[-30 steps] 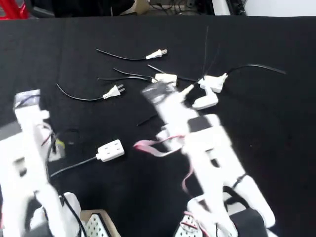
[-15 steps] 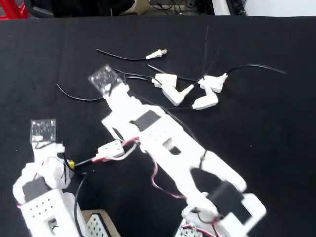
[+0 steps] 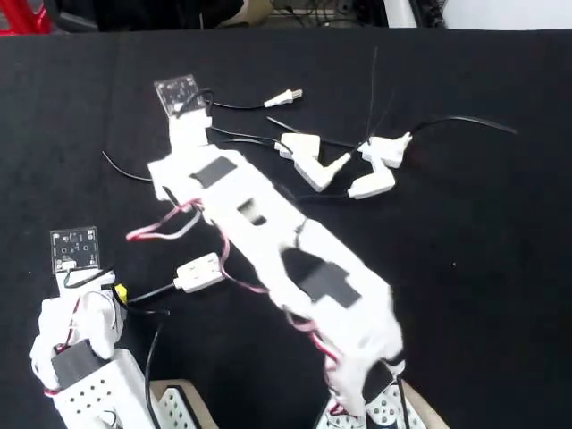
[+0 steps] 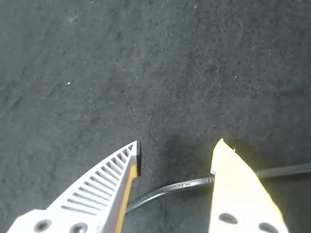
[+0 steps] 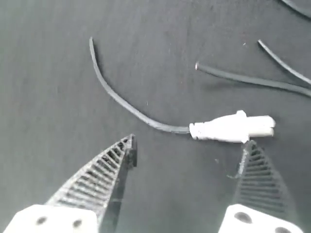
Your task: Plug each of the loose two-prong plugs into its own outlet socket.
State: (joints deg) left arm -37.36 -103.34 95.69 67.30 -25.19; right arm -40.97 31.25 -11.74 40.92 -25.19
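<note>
Toward eleven o'clock, the right gripper (image 5: 189,142) gapes open over a white two-prong plug (image 5: 228,128); closing off-centre might flick it away.

It looked like a robotics lab bench: a white left arm (image 3: 80,357) and right arm (image 3: 268,241) with exposed wires (image 3: 147,236) stood at a table (image 3: 500,295) draped in black cloth, plugs (image 3: 284,96) on cut-off cord stubs lay scattered, and a tangle of cables (image 3: 308,11) sat beyond its far edge.
</note>
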